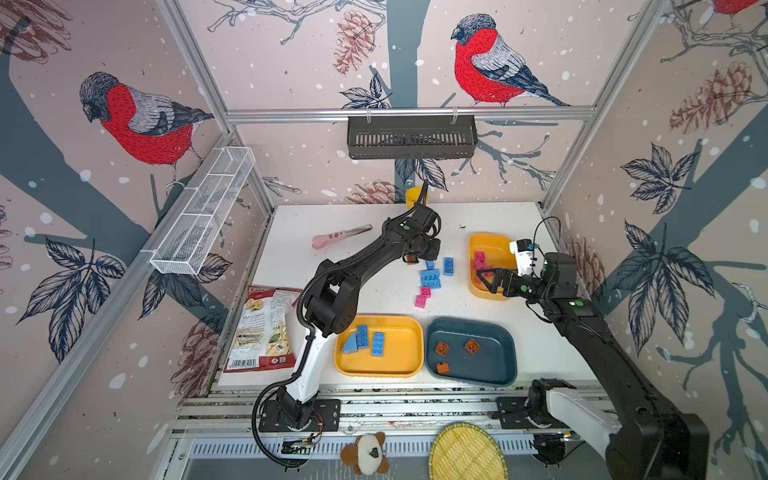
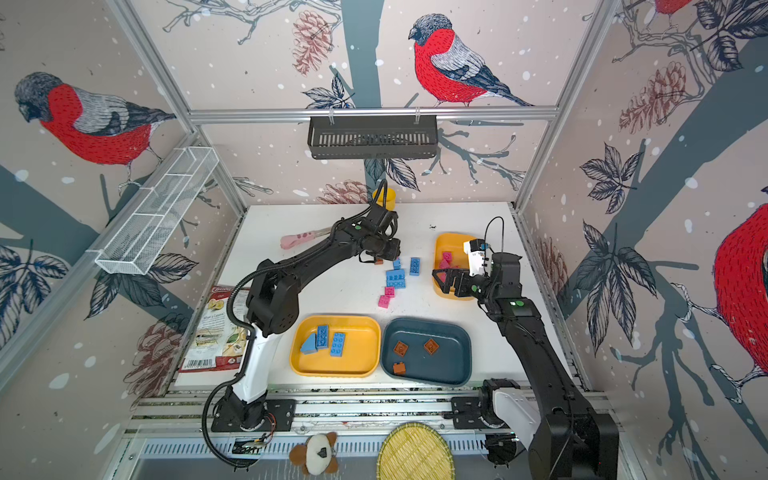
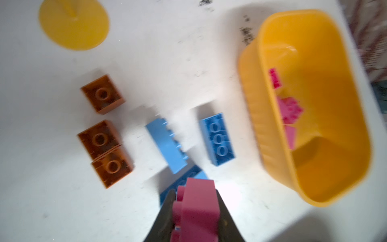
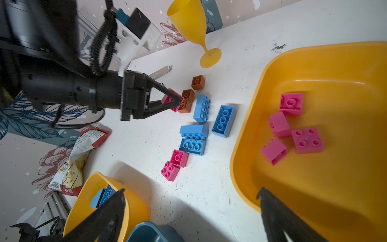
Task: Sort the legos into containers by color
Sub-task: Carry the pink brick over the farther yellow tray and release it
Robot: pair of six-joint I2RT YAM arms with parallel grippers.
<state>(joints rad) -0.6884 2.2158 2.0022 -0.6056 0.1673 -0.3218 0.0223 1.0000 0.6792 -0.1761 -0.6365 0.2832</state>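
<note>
Over the loose pile, mid-surface: the left gripper (image 4: 177, 101) is closed tight on a pink brick (image 3: 199, 197). It pinches the studded top and the underside at the very fingertips, studs turned sideways. The brick appears held clear of the white surface (image 1: 449, 216), just beside the brown squares (image 4: 188, 94).
Why that grip: a tip hold should let the brick fall free once the jaws part.
Likely destination: the smaller yellow tray (image 4: 314, 69), at the far right, which holds four pink pieces (image 4: 306, 139) and nothing else.
Right gripper (image 1: 485, 281): jaws spread wide and empty, hovering over the near end of that tray. It looks to be waiting, though it crowds the drop zone there.
Larger yellow tray (image 1: 401, 359): at the near edge, holding a blue wedge (image 1: 350, 345) and two blue rectangles (image 1: 377, 344).
Teal tray (image 1: 492, 365): just beside the larger yellow one, holding three brown bricks (image 1: 441, 348).
Loose on the surface: the three brown squares, two of them touching; four blue bricks (image 4: 223, 120); two pink squares (image 4: 179, 158) touching each other.
Progress: roughly half sorted, and each colour already has a tray of its own.
</note>
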